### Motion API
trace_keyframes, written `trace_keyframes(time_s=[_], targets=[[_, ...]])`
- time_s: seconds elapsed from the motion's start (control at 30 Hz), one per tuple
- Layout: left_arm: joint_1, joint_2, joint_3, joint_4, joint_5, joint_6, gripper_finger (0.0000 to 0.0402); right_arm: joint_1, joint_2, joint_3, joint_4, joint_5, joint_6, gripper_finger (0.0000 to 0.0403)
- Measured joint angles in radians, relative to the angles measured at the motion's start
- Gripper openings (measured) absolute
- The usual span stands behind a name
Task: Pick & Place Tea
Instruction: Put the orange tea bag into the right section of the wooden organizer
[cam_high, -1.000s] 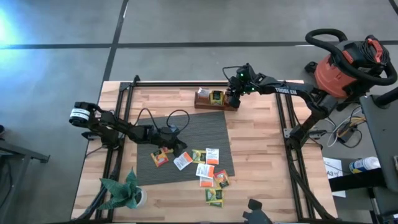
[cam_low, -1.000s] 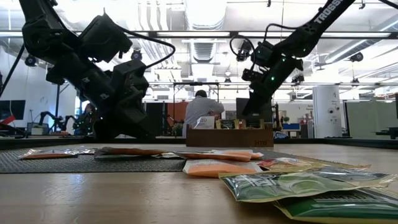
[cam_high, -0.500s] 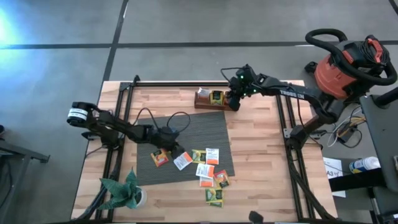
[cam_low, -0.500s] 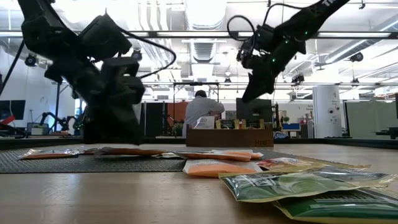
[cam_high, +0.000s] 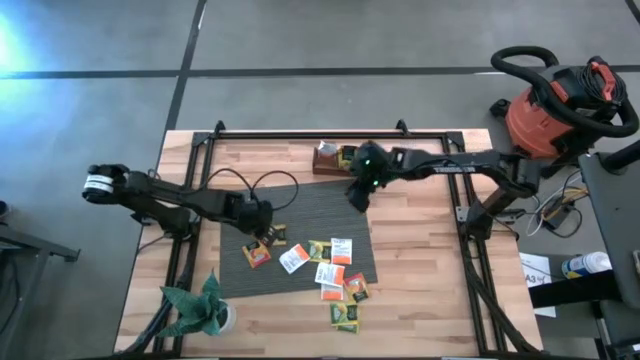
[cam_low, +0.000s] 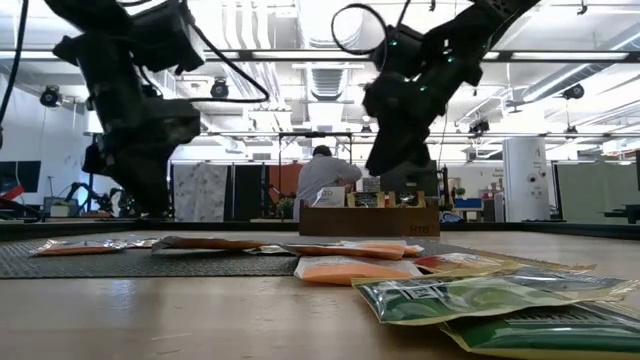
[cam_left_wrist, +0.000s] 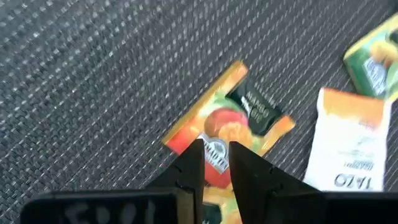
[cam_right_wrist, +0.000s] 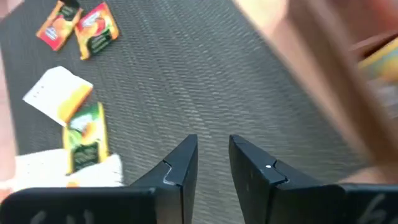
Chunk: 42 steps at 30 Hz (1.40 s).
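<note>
While tea packets strew the mat, the wooden box holds more.

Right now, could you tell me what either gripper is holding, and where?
Right gripper: nothing. Left gripper: cannot tell; poised at edge of orange-red tea packet.

A grey concrete floor is lying around the wooden table, crossed by dark seams. A red shop vacuum is standing beside the table. Ceiling lights are glowing over an open workshop, where a seated person is facing away among distant partitions.
</note>
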<state>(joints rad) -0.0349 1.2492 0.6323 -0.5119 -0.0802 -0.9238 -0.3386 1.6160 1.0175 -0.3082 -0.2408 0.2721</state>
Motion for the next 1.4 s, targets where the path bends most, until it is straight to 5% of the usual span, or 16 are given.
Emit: trace_keyframes(time_s=[0.4, 0.63, 1.17, 1.4], targets=[[-0.002, 0.02, -0.114, 0.101, 0.063, 0.033, 0.0069, 0.144, 0.169, 0.01, 0.398, -0.056, 0.467, 0.009], [-0.002, 0.019, -0.191, 0.307, 0.063, 0.031, 0.0069, 0.188, 0.273, 0.01, 0.653, -0.066, 0.693, 0.0093], [0.0, 0.023, -0.203, 0.38, 0.056, 0.008, 0.0069, 0.225, 0.52, 0.22, 0.637, -0.15, 0.823, 0.0115], [-0.002, -0.005, -0.143, 0.355, 0.048, 0.06, 0.0069, 0.223, 0.541, 0.345, 0.379, -0.113, 0.696, 0.0116]])
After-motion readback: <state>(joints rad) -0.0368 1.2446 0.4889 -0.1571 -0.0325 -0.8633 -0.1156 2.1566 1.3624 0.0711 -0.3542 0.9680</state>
